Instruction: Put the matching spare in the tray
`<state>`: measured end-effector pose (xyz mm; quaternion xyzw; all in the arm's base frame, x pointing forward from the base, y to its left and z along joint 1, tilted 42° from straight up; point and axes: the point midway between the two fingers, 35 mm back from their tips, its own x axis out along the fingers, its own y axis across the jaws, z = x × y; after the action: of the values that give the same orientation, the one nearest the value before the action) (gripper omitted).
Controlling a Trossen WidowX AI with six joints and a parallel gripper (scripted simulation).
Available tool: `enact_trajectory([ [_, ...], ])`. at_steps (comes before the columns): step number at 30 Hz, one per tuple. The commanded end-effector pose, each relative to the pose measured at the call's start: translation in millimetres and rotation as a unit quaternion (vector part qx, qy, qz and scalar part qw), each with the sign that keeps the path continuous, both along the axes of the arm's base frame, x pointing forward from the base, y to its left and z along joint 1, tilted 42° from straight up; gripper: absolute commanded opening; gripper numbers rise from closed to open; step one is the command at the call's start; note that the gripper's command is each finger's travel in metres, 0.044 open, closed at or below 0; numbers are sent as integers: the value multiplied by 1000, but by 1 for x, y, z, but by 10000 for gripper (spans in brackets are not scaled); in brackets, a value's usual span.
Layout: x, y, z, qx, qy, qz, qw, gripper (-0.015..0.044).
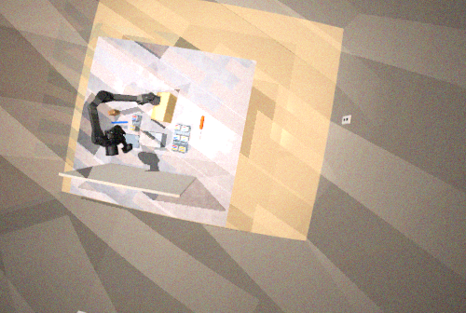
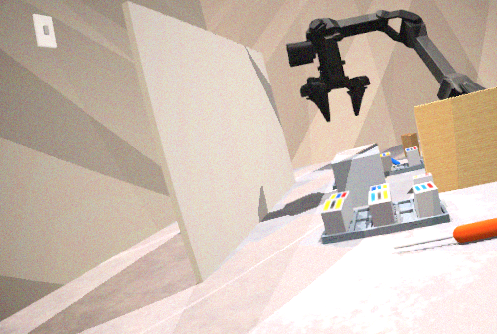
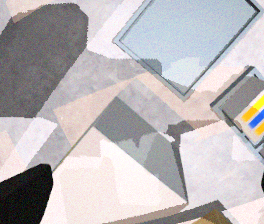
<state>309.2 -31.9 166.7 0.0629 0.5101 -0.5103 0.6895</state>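
My gripper (image 1: pixel 127 140) (image 2: pixel 342 117) (image 3: pixel 158 177) is open and empty, high above the table, fingers pointing down. The mounted unit (image 1: pixel 159 140) (image 2: pixel 368 174) is a pale grey box; its top and a plain grey side show in the wrist view (image 3: pixel 140 142), and no code is readable there. The blue-grey tray (image 1: pixel 132 141) (image 3: pixel 188 42) is empty. The small rack (image 1: pixel 136 122) holds two spares; one spare (image 2: pixel 386 161) (image 3: pixel 263 114) shows yellow-orange and blue stripes. The large rack (image 2: pixel 388 233) holds several spares with coloured stripes, such as a yellow-blue-cyan one (image 2: pixel 382 209).
A big pale panel (image 1: pixel 130 181) (image 2: pixel 209 124) stands on one side. A wooden box (image 1: pixel 163 108) (image 2: pixel 462 139) stands near the arm. An orange screwdriver (image 1: pixel 201 122) (image 2: pixel 474 231), a blue pen (image 1: pixel 119 122) and a brown block (image 1: pixel 113 112) (image 2: pixel 410 140) lie around the racks.
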Motion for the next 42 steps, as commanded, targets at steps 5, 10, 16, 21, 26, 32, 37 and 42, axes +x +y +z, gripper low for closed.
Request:
enact_trajectory([
  [5, -82, -58, 11, -35, -211, -282, 935, 440],
  [10, -83, -58, 11, -35, -212, -284, 934, 440],
  [16, -83, -60, 10, -35, -212, -284, 934, 414],
  [21, -86, -84, -11, -36, -213, -284, 934, 300],
  [26, -87, -89, -15, -36, -213, -284, 934, 300],
  [32, -88, -88, -18, -36, -213, -284, 934, 300],
  [37, -87, -92, -23, -35, -213, -284, 934, 300],
  [42, -87, -98, -29, -35, -213, -284, 934, 300],
])
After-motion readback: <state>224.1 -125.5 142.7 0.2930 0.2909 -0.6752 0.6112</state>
